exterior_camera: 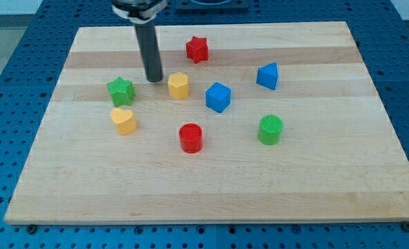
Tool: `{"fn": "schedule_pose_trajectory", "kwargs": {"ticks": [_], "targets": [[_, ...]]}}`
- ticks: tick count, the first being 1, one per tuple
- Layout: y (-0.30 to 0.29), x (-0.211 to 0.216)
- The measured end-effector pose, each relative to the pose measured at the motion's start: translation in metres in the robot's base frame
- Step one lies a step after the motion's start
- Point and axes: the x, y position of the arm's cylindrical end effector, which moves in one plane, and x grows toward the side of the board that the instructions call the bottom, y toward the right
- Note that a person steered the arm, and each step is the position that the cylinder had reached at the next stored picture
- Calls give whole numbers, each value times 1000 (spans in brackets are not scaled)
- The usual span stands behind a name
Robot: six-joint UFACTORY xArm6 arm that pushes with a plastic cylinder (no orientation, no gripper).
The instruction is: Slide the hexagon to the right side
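Observation:
The yellow hexagon stands a little left of the board's middle, in the upper half. My tip rests on the board just to the hexagon's left, a small gap apart, between it and the green star. The dark rod rises from the tip to the view's top edge.
A red star lies above the hexagon. A blue cube sits just right of the hexagon, a blue triangular block further right. A yellow heart, a red cylinder and a green cylinder lie lower. The wooden board sits on a blue table.

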Motion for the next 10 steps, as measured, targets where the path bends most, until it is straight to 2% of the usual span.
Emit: {"fn": "schedule_pose_trajectory", "kwargs": {"ticks": [3, 4, 5, 9, 10], "targets": [[-11, 12], [-4, 27], [23, 42], [43, 59], [82, 59]]}}
